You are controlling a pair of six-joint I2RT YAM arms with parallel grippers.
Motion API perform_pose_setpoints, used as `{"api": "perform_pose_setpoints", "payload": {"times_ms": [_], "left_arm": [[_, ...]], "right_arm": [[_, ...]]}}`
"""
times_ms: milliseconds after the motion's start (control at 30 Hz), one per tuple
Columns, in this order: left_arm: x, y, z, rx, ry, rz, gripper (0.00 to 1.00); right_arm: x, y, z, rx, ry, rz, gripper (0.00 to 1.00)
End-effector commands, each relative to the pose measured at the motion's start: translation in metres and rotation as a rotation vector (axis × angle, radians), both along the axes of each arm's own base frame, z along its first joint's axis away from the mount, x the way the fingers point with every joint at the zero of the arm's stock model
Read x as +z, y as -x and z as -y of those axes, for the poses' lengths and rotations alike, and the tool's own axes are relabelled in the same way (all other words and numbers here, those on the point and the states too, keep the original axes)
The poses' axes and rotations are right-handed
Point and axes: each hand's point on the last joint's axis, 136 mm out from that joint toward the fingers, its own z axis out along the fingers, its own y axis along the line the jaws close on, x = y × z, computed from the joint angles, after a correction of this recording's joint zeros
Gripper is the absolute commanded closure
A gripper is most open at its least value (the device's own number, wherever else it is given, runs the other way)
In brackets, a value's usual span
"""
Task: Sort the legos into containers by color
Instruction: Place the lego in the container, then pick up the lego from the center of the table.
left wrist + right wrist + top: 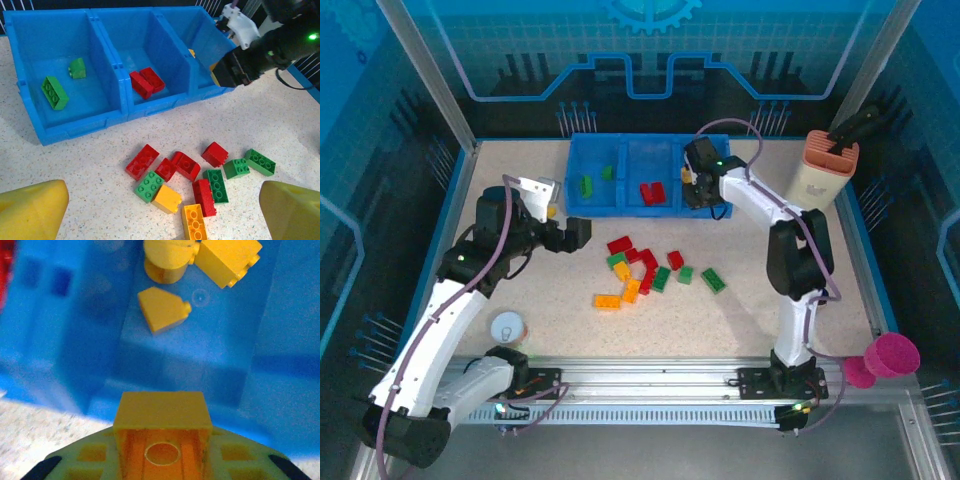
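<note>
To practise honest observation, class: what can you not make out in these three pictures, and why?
- Left wrist view: the right arm covers much of the right compartment; the bottom edge cuts off a yellow brick.
- Top view: the same arm covers that compartment.
- Right wrist view: the bottom edge cuts off the held yellow brick; the red patch at the left edge is blurred.

Speckled beige table (670,330), blue printed back wall (520,45), aluminium front rail (650,385)

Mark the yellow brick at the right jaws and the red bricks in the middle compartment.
yellow plastic brick (162,410): right wrist view, its side face.
red plastic bricks (141,85): left wrist view, left brick's top.
</note>
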Motion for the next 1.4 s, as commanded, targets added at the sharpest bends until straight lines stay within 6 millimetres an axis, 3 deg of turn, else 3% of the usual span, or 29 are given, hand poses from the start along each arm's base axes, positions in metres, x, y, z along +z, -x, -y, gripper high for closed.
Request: {"api": "perform_pose_setpoints", "payload": {"times_ms": [0, 167, 433, 633, 800, 900, 1067, 1367], "left_arm": [[0.001, -0.002, -0.004, 0.014, -0.013, 0.005, 0.01], [-0.002, -0.004, -0.004, 0.016, -0.022, -0.003, 0.01], [-0.004, -0.006, -0.003, 0.014, -0.022, -0.010, 0.01], [-0.004, -0.010, -0.004, 0.025, -0.022, 0.001, 0.01], [-0.001, -0.010, -0.008, 0.046, -0.033, 0.012, 0.01], [-0.002, -0.009, -0.011, 0.060, -0.037, 0.015, 0.01], [-0.002, -0.008, -0.012, 0.068, -0.037, 0.012, 0.01], [-0.006, -0.008, -0.015, 0.079, -0.056, -0.001, 0.01]], "right_arm": [[-0.003, -0.020, 0.014, -0.008, 0.014, 0.000, 0.72], [-0.016, -0.029, 0.023, -0.027, 0.020, -0.020, 0.68], [-0.023, -0.030, 0.021, -0.018, 0.010, -0.034, 0.60], [-0.017, -0.025, 0.017, -0.002, -0.019, -0.033, 0.56], [0.005, -0.013, 0.008, 0.029, -0.039, -0.006, 0.56], [0.024, 0.006, -0.006, 0.089, -0.032, 0.008, 0.52], [0.045, 0.050, -0.048, 0.239, -0.012, 0.037, 0.50], [0.013, 0.125, -0.124, 0.299, -0.084, -0.152, 0.46]]}}
